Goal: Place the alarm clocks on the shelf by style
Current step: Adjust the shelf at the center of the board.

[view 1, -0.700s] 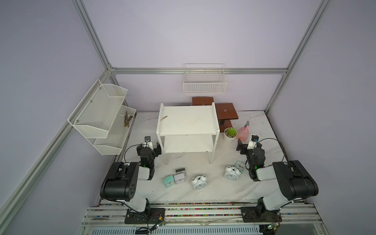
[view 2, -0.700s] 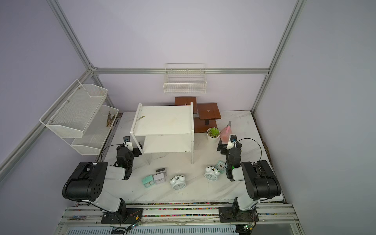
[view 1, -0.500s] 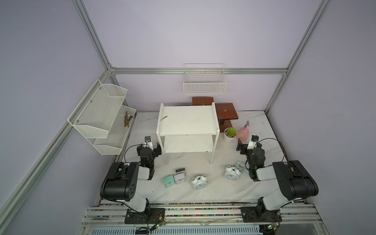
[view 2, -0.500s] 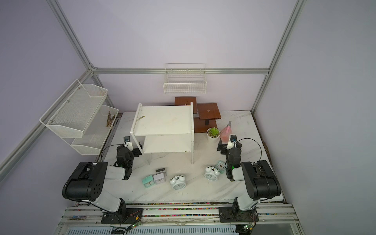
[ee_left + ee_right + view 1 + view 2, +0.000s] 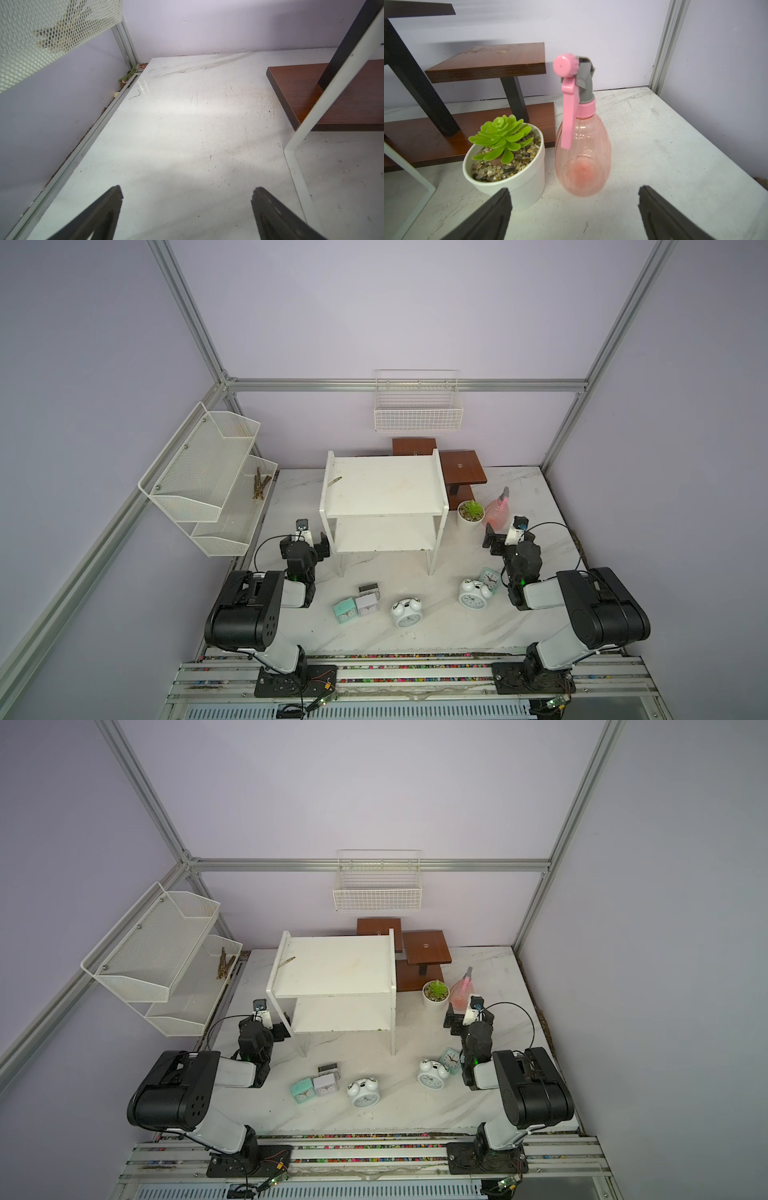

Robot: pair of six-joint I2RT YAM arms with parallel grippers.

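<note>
Both arms crouch folded in the lower half of both top views, forearms pointing up-frame. The left gripper (image 5: 305, 540) sits just left of the shelf (image 5: 384, 489), though contact is hard to judge, its fingers (image 5: 108, 207) spread wide over bare table (image 5: 187, 124), while the right gripper (image 5: 505, 538), fingers (image 5: 496, 209) equally spread and empty, faces the spray bottle (image 5: 582, 158) and potted succulent (image 5: 502, 137). The alarm clocks (image 5: 365, 1094) all lie on the table below the shelf in frame: mint green clock (image 5: 345, 611), white square clock (image 5: 367, 605) and dark-framed clock (image 5: 369, 588) clustered lower centre, a twin-bell clock (image 5: 406, 612) beside them, and a second twin-bell clock (image 5: 473, 594) touching the second mint clock (image 5: 490, 577) by the right arm.
</note>
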